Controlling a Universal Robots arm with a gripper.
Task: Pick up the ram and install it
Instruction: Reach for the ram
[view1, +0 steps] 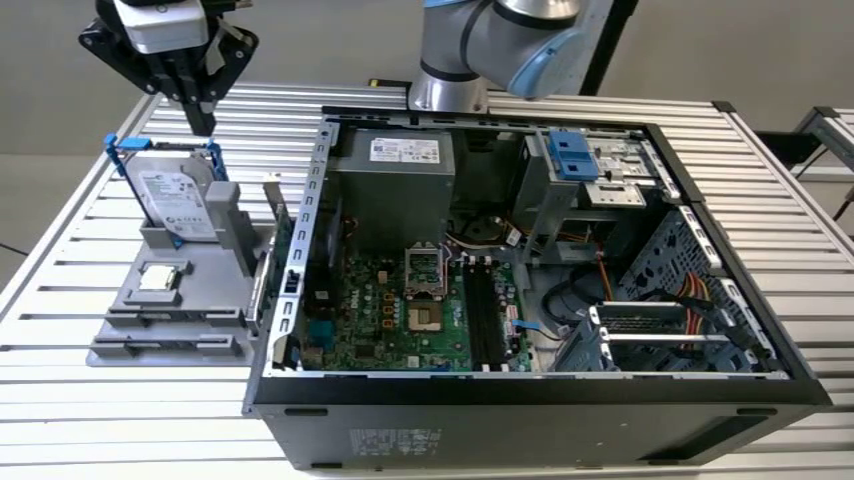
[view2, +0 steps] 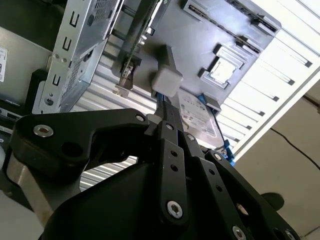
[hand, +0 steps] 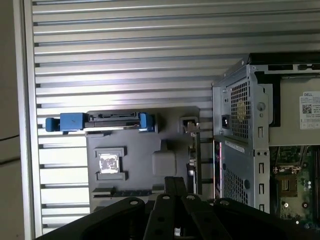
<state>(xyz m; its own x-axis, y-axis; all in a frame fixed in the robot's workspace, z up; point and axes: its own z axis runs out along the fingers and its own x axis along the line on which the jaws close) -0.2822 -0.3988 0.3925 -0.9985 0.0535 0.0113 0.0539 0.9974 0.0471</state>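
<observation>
The gripper (view1: 200, 120) is seen raised above the gray holder (view1: 134, 300), its jaws pressed together with nothing between them. The ram (view1: 272, 212) is stood on edge in the long slots at the holder's end away from the hard drive, below the jaws, apart from them and offset toward that end. The hard drive (view1: 174, 195) in its blue frame is stood more nearly under the jaws. In the first wrist view the ram (hand: 193, 155) is shown edge-on, to the left of the fingertips (hand: 170, 186).
</observation>
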